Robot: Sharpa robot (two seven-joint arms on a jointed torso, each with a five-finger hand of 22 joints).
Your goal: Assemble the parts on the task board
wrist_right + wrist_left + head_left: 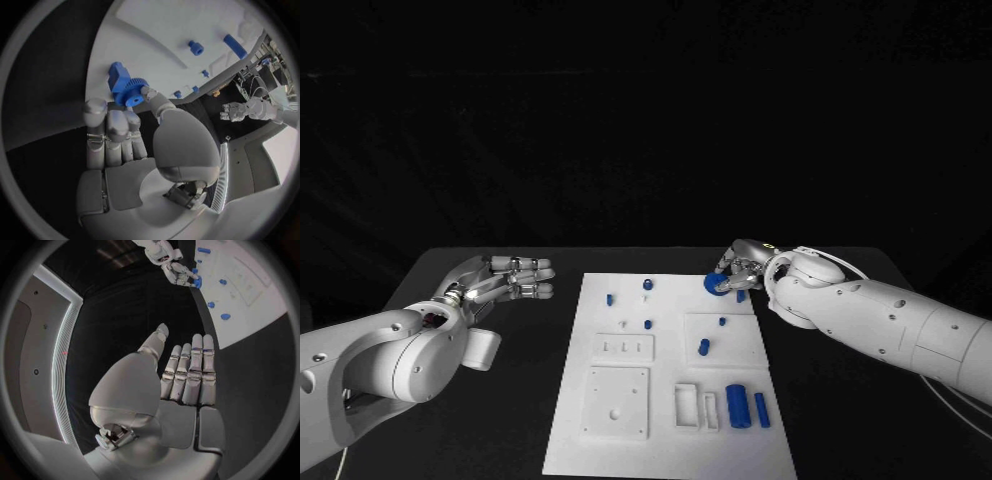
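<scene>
Blue gear part is pinched in the right hand over the task board at its 1 o'clock corner. Left hand hovers over the bench at 9 o'clock of the board, fingers extended, holding nothing.

Matt white task board, smooth blue plastic gear, matt black table, silvery metallic right hand

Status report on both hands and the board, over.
Left hand open, holds nothing, over the table left of the task board. Right hand pinches a blue gear part at the board's far right corner. Nothing in the way.
</scene>
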